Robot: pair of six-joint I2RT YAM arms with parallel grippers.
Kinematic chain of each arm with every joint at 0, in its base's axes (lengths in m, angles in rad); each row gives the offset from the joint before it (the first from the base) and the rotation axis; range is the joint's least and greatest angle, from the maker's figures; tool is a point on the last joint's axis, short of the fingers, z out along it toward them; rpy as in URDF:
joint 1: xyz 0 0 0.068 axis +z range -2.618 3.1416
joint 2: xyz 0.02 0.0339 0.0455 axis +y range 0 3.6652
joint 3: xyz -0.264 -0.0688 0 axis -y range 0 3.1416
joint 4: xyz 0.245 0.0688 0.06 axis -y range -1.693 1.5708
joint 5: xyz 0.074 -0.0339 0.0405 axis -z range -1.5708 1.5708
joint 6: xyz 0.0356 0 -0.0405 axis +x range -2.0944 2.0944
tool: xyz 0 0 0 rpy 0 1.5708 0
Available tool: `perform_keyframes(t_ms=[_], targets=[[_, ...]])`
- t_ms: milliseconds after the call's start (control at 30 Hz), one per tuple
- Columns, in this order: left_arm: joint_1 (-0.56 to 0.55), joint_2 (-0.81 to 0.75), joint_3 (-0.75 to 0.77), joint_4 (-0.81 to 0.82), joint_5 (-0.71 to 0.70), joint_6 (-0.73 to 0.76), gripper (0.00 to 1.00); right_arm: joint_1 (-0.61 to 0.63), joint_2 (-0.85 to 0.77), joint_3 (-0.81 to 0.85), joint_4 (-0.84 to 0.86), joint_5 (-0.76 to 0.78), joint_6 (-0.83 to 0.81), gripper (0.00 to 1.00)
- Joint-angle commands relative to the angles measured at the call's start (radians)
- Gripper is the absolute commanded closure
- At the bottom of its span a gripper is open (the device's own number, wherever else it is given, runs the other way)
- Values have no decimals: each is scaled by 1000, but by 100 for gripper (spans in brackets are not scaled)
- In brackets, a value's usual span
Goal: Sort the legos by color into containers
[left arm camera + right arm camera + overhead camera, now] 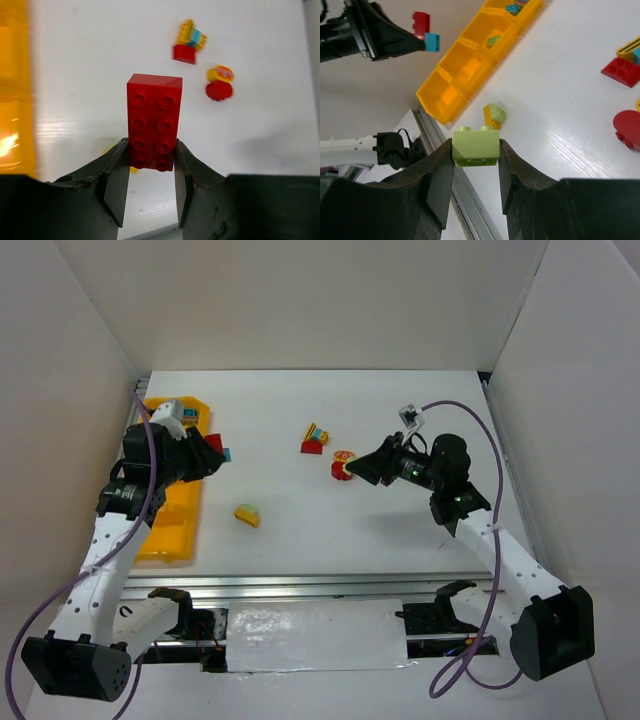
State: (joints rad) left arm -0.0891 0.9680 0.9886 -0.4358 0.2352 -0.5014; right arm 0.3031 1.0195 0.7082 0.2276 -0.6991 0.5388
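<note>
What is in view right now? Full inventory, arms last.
table: one, white, under everything
bin tray: one, yellow-orange, row of compartments, table's left edge
binned green brick: one, pale green, second compartment from the tray's far end
teal pieces: count unclear, far-end compartment
yellow-green clump: one, on the table right of the tray
red-yellow-teal clump: one, mid table
round piece: one, red and yellow, just ahead of the right gripper
red brick: one, with a teal brick stuck to it, in the left gripper
held green brick: one, pale green, in the right gripper
left gripper: shut on the red brick, beside the tray
right gripper: shut on the held green brick
</note>
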Motion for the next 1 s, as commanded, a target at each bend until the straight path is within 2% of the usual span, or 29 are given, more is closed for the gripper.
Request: perform_keyframes(t_ms=[0, 67, 200, 333, 533, 667, 767, 867, 967], targets=[[43, -46, 100, -101, -230, 37, 100, -2, 14, 66, -50, 66, 4, 100], [66, -40, 122, -124, -270, 52, 100, -1, 13, 63, -39, 67, 12, 100], [124, -51, 140, -121, -241, 76, 100, 39, 77, 73, -10, 96, 75, 100], [129, -74, 153, -89, -231, 70, 100, 177, 215, 164, -11, 278, 111, 100], [158, -74, 144, -78, -336, 47, 100, 327, 466, 289, 50, 480, 305, 100], [218, -88, 137, -84, -405, 35, 100, 376, 612, 405, 67, 497, 400, 100], [235, -72, 137, -81, -401, 47, 100, 410, 686, 470, 96, 477, 428, 100], [278, -57, 113, -55, -344, 46, 100, 436, 708, 505, 88, 470, 415, 100], [318, -48, 90, -26, -246, 46, 100, 444, 670, 469, 107, 463, 397, 100]])
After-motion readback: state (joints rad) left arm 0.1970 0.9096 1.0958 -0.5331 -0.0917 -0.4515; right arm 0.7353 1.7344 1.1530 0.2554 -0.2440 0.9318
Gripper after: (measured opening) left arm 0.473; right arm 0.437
